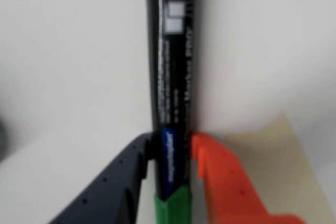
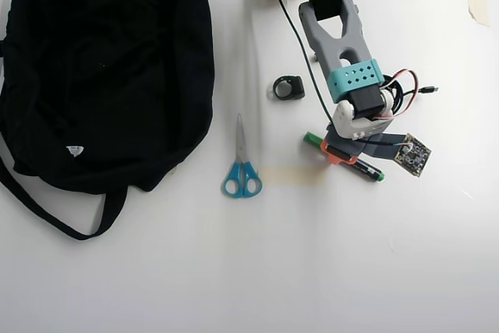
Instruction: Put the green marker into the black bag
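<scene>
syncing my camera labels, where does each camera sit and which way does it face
Wrist view: rides on the gripper, looking along its dark and orange fingers at the green marker between them, white table behind.
Overhead view: fixed above, looking straight down at the table, black bag, scissors and part of the arm.
Shared: the green marker and the gripper around it.

Green marker (image 1: 173, 77) showing a black barrel with white print, blue band and green ends; gripper (image 1: 170, 179) showing one dark and one orange finger; scissors (image 2: 241, 173) showing blue handles.
</scene>
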You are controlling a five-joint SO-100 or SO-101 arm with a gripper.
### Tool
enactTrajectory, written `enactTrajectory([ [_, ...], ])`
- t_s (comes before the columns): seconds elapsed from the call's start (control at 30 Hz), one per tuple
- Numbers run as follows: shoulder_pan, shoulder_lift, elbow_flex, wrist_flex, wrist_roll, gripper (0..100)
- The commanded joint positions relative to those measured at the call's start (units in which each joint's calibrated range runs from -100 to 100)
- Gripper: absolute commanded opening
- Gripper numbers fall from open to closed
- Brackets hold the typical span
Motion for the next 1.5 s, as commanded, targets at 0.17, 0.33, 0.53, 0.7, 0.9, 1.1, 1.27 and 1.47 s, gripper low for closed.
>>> enactTrajectory([
  [0.17, 0.18, -1.89, -3.55, 1.23, -1.42, 2],
  [0.33, 0.18, -1.81, -10.02, 6.66, -1.42, 2],
  [0.53, 0.10, -1.72, -13.07, 9.59, -1.42, 2],
  [0.7, -0.05, -1.39, -13.16, 9.50, -1.42, 2],
  [0.9, 0.18, -0.98, -13.07, 9.85, -1.42, 2],
  [1.1, 0.33, -1.23, -13.07, 9.93, -2.42, 2],
  [1.27, -0.05, -1.23, -13.07, 8.64, -2.84, 2],
  [1.47, 0.25, -1.72, -13.16, 7.95, -2.84, 2],
])
